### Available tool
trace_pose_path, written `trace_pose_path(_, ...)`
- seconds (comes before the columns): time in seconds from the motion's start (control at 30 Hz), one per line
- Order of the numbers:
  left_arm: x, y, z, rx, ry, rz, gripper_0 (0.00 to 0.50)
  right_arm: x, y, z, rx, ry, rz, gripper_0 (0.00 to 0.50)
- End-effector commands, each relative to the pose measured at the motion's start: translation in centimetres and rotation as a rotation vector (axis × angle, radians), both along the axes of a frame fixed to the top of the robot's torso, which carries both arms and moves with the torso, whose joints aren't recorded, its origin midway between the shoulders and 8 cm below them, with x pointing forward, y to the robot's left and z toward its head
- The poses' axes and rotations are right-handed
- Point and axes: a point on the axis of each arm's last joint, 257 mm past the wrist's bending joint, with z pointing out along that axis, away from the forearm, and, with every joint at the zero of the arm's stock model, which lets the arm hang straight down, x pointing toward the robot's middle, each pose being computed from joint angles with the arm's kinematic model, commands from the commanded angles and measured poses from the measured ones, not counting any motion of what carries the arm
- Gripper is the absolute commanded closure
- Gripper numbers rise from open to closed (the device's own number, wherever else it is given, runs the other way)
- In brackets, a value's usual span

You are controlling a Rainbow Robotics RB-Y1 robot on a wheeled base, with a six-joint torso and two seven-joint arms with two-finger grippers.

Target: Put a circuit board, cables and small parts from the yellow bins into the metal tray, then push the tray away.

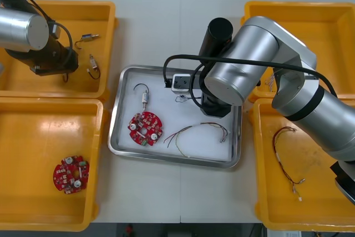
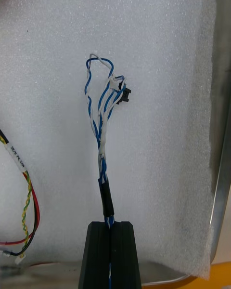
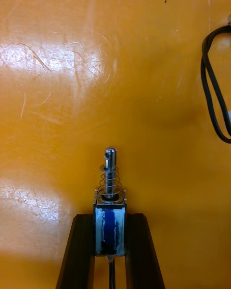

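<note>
So: right gripper (image 2: 110, 224) is pinched nearly closed on the twisted blue-and-white cable (image 2: 102, 139), low over the metal tray (image 1: 113, 137) near its far edge, presumably to drop it there. Left gripper (image 3: 110, 216) clamps a small metal part (image 3: 110, 200) inside the far-left yellow bin (image 1: 105, 15), likely the next item over.

Tray (image 1: 114, 134) mid-frame. In tray: circuit board (image 1: 145, 127) lower left; small metal part (image 1: 144, 97) just above it; loose cable (image 1: 197, 132) right of board; twisted cable (image 2: 102, 139) upper middle, pinched in R gripper (image 2: 109, 226). Upper-left bin (image 1: 105, 26): loose part (image 1: 87, 38) above a 2nd loose part (image 1: 93, 67), at bin's right; L gripper (image 3: 109, 219) to their left, clamping a 3rd part (image 3: 110, 192). Lower-left bin (image 1: 33, 137): 2nd board (image 1: 71, 174), right of centre. Lower-right bin (image 1: 266, 203): another cable (image 1: 287, 162), bin's left half.
</note>
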Motion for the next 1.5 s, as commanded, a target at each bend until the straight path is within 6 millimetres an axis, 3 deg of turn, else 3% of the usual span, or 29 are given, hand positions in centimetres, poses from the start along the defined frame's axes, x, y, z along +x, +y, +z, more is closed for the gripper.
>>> trace_pose_path(0.03, 0.0, -0.3, -0.3, 0.031, -0.001, -0.058, 0.500, -0.3, 1.4, -1.2, 0.013, 0.005, 0.048, 0.500)
trace_pose_path(0.23, 0.2, 0.3, 0.6, 0.011, -0.018, -0.043, 0.500, 0.0, 0.8, -1.4, -0.003, -0.005, 0.045, 0.498)
trace_pose_path(0.3, 0.3, 0.6, 1.0, 0.003, -0.024, -0.037, 0.500, 0.2, 0.4, -1.4, -0.011, -0.008, 0.041, 0.469)
trace_pose_path(0.37, 0.1, 0.9, 1.5, 0.002, -0.025, -0.031, 0.500, 0.2, 0.1, -1.5, -0.015, -0.007, 0.038, 0.285)
trace_pose_path(0.4, 0.1, 1.0, 2.0, 0.002, -0.026, -0.030, 0.500, 0.3, 0.0, -1.5, -0.018, -0.011, 0.036, 0.166)
trace_pose_path(0.43, -0.1, 1.2, 2.6, 0.002, -0.025, -0.029, 0.500, 0.4, -0.2, -1.5, -0.021, -0.013, 0.033, 0.087)
trace_pose_path(0.47, -0.4, 1.2, 3.1, 0.003, -0.020, -0.029, 0.500, 0.4, -0.2, -1.4, -0.021, -0.014, 0.033, 0.035)
trace_pose_path(0.53, -0.8, 1.3, 4.0, 0.002, -0.015, -0.029, 0.500, 0.5, -0.3, -1.4, -0.019, -0.016, 0.029, 0.000)
trace_pose_path(0.83, -3.3, 1.4, 8.3, 0.017, 0.008, -0.033, 0.500, 0.0, -0.5, -0.1, 0.001, -0.002, 0.008, 0.000)
trace_pose_path(1.13, -6.3, 0.0, 11.5, 0.063, 0.034, -0.062, 0.500, -2.3, -3.3, 3.3, -0.008, 0.055, -0.071, 0.000)
trace_pose_path(1.23, -7.2, -1.0, 12.3, 0.079, 0.038, -0.087, 0.500, -2.6, -4.0, 4.5, 0.032, 0.076, -0.109, 0.000)
trace_pose_path(1.5, -9.6, -6.2, 13.6, 0.011, 0.030, -0.127, 0.500, -0.3, -6.3, 9.0, 0.221, 0.025, -0.273, 0.000)
